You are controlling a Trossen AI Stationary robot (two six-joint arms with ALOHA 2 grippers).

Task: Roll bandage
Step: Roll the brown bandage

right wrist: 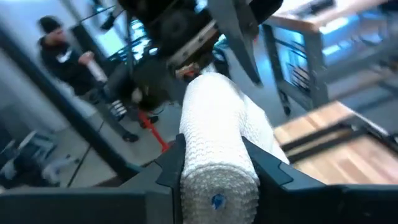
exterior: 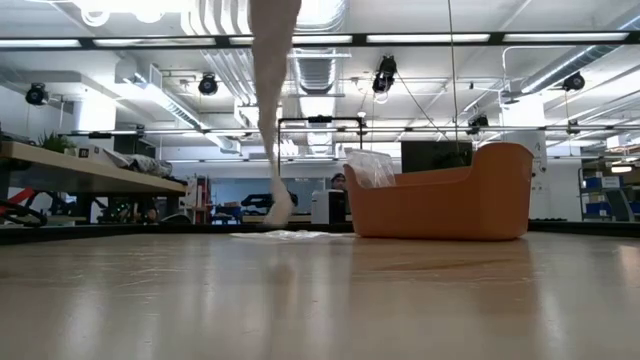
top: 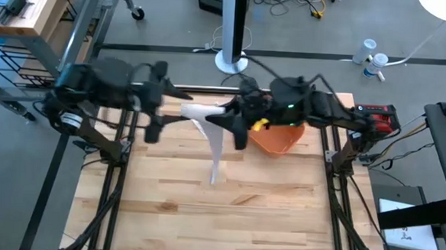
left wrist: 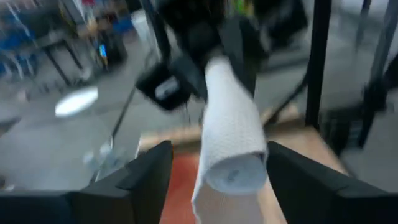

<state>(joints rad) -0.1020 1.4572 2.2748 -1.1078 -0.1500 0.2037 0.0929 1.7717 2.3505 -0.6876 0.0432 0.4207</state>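
A white bandage roll (top: 202,111) is held level above the table's far middle, between my two grippers. Its loose tail (top: 216,151) hangs down, and in the low view the tail's lower end (exterior: 285,234) hangs just clear of the wood. My right gripper (top: 229,118) comes from the table's right and is shut on the roll (right wrist: 214,143). My left gripper (top: 157,98) faces it from the left and is open. Its two fingers (left wrist: 152,174) stand wide on either side of the roll's near end (left wrist: 233,171). My right gripper pinches the roll's curved sides (right wrist: 186,155) between its two fingers, at the end toward the table's right. The fingers come in about level from the right and lie along the roll. The roll is lifted clear and about level, with its tail hanging slack above the table.
An orange basket (top: 282,139) with clear plastic wrapping (exterior: 372,165) in it stands on the table's far right part, just under and behind my right gripper. The near half of the wooden table (top: 226,217) is bare. A person (right wrist: 59,53) stands in the room beyond.
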